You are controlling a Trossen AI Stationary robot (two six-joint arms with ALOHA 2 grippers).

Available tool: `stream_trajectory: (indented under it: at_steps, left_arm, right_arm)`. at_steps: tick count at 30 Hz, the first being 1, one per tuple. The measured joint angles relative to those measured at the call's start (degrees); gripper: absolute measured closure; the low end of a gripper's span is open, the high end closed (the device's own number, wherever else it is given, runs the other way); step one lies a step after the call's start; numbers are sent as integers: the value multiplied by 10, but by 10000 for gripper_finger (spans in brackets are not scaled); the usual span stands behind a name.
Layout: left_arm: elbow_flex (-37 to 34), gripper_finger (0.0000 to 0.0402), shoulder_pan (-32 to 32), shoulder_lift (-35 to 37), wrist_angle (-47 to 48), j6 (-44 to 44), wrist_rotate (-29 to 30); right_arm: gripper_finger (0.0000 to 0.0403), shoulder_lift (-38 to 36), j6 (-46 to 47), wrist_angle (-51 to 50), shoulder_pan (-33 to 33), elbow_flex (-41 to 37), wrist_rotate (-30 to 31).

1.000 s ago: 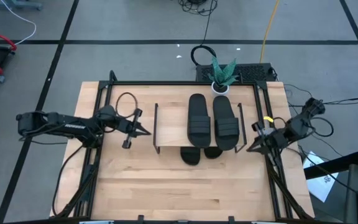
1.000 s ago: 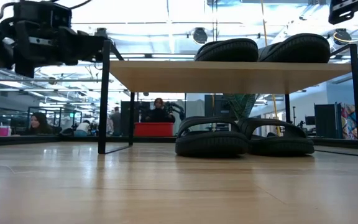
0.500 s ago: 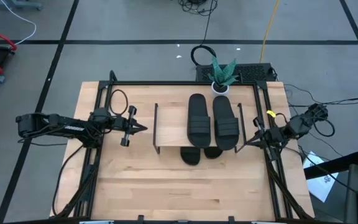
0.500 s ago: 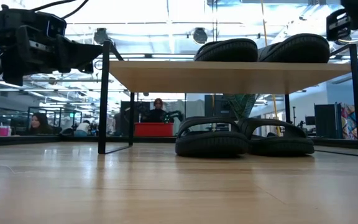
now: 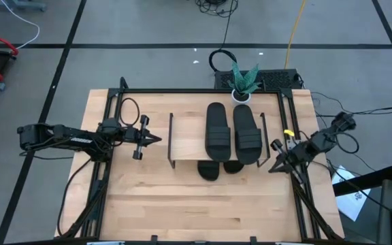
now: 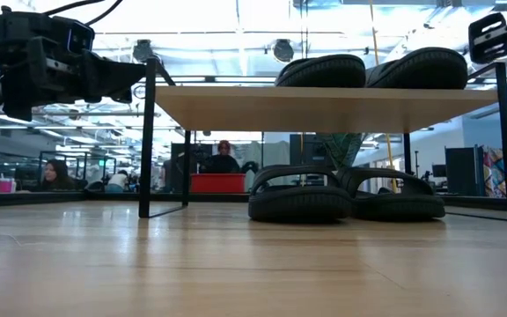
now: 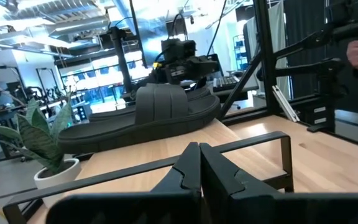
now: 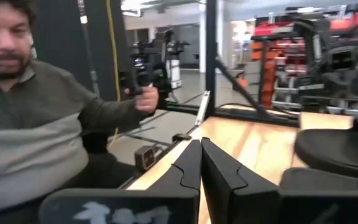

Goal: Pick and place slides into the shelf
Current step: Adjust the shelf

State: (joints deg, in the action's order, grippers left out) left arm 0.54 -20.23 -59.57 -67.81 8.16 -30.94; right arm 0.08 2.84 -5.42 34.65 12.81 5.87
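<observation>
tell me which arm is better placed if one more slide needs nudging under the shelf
Probably the right. The right gripper hangs just beside the shelf, near the two lower slides; the left gripper waits at the emptier end. Both have jaws closed and empty.

From where I stand, no lettering, label, brand, number or sign can be read anywhere in these views. The dark left robot arm (image 5: 60,135) carries a small pale mark along its side at about nine o'clock on the table, but it is too small to make out.
</observation>
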Motion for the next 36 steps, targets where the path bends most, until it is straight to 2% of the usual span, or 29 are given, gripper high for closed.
stream_trajectory:
  at_steps: [12, 15, 20, 24, 36]
  left_arm:
    - [0, 401, 0, 0, 0, -28, 6]
    - [0, 401, 0, 0, 0, -33, 6]
    - [0, 401, 0, 0, 0, -33, 6]
    - [0, 401, 0, 0, 0, -34, 5]
    - [1, 396, 0, 0, 3, -60, 17]
  right_arm:
    - [403, 0, -14, 16, 86, -15, -20]
    - [403, 0, 6, 48, 101, -43, 1]
    - [403, 0, 4, 111, 125, -89, -4]
    - [403, 0, 3, 129, 147, -95, 0]
    - [403, 0, -20, 136, 158, -97, 1]
